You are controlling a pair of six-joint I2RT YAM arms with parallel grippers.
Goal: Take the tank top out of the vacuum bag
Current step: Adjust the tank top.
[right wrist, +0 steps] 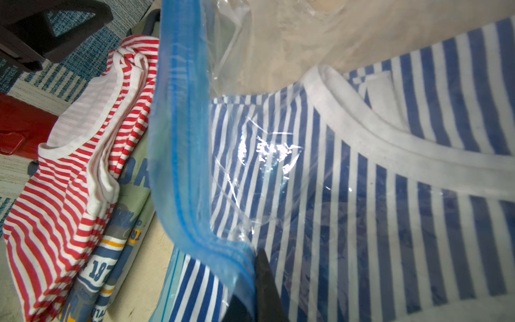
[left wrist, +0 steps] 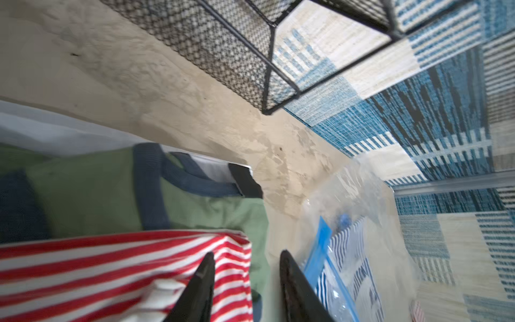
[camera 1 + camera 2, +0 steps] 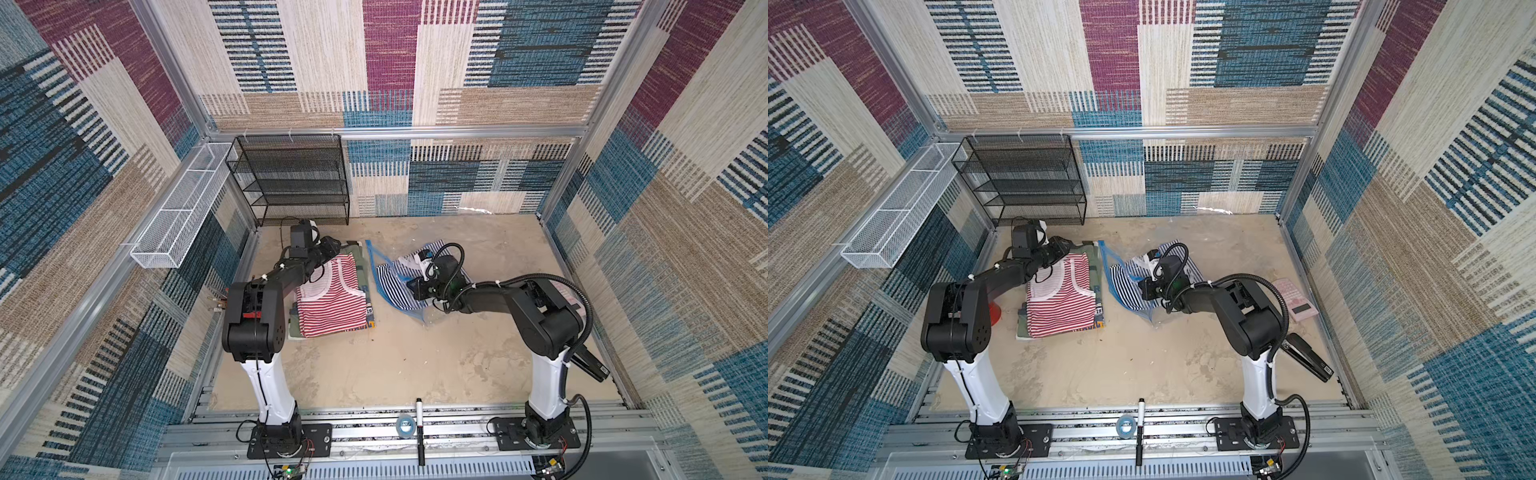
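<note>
Far left, against the back wall: black mesh rack [image 3: 291, 178]. Just near of it, left gripper [image 2: 246, 253] over the far edge of a folded clothes stack [image 3: 360, 266], jaws parted, nothing between them. Topmost on the stack: red-striped tank top [image 3: 332, 307]. Just right of the stack, on the counter [image 3: 374, 365]: vacuum bag [image 1: 181, 139], blue zip strip toward the stack, blue-striped tank top [image 1: 390, 223] visible through the clear plastic. Right gripper [image 1: 255, 278] low over the bag, jaws clenched on the blue strip. Farther right: pink calculator [image 3: 1296, 299].
</note>
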